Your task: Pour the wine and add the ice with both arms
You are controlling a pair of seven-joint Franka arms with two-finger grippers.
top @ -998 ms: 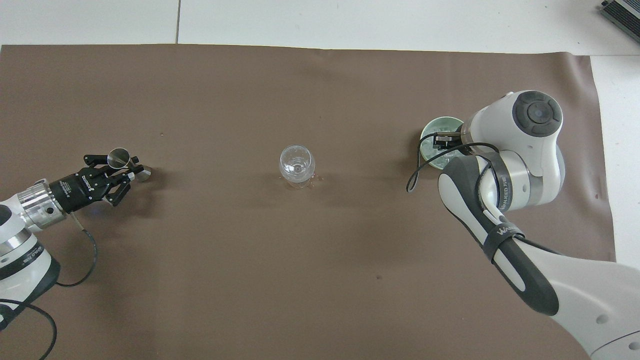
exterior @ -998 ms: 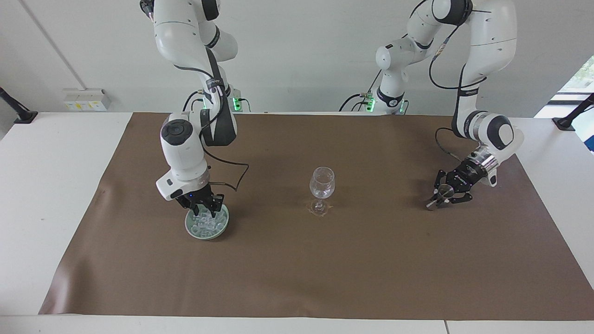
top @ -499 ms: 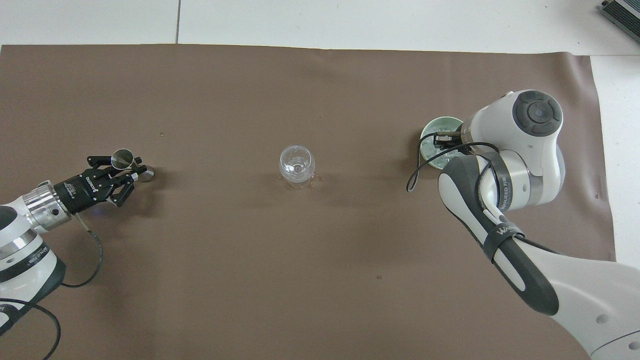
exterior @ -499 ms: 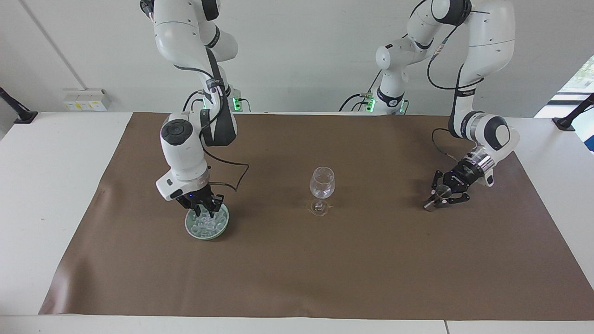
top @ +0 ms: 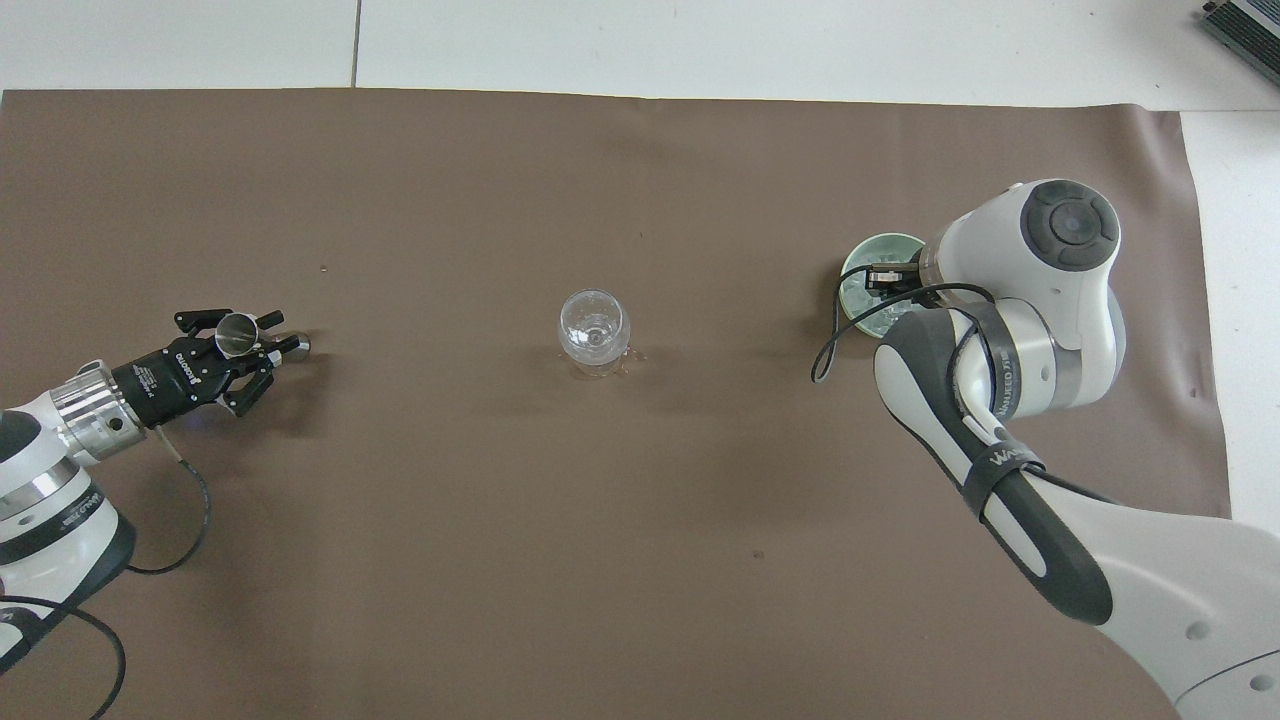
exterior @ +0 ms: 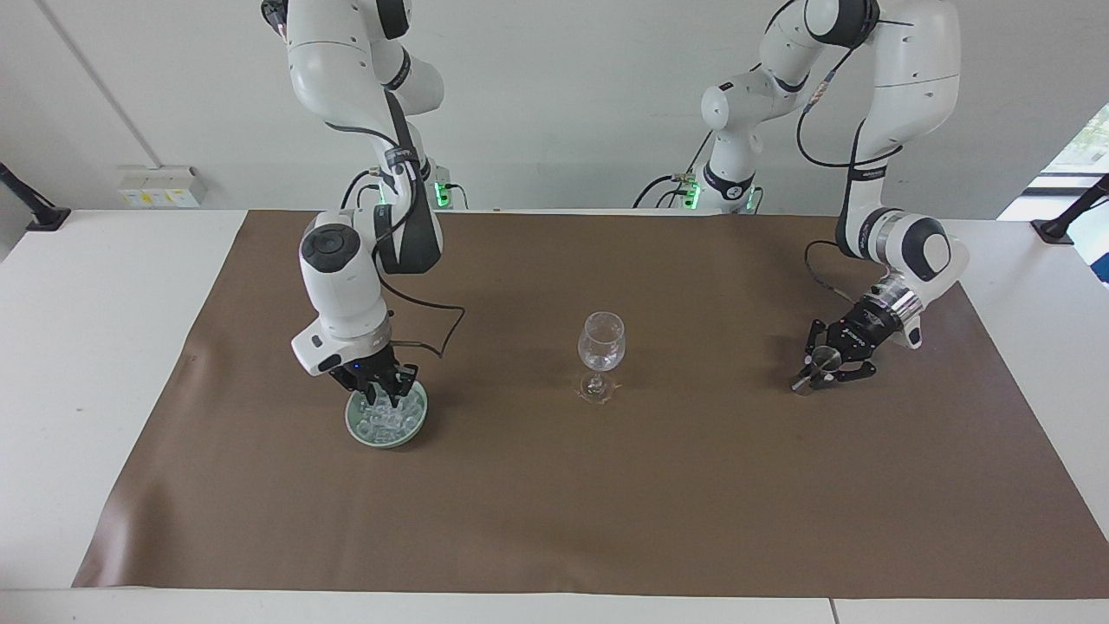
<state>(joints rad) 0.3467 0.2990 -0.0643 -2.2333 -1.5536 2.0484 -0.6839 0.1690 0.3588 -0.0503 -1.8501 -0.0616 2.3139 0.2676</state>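
A clear stemmed glass stands mid-mat, with wet glints on the mat by its foot. I cannot tell the wine apart from the glass. The ice is heaped in a pale green bowl toward the right arm's end. My right gripper is down in that bowl among the cubes; its wrist hides much of them from above. Toward the left arm's end, my left gripper is low over the mat, opening around a small metal jigger that is tilted with its lower end on the mat.
A brown mat covers most of the white table. A black cable loops from the right wrist over the mat between bowl and glass. A grey device corner shows at the table's edge, farthest from the robots.
The left arm has stayed nearly in place, the jigger staying low in its gripper. The right gripper has stayed down in the ice bowl.
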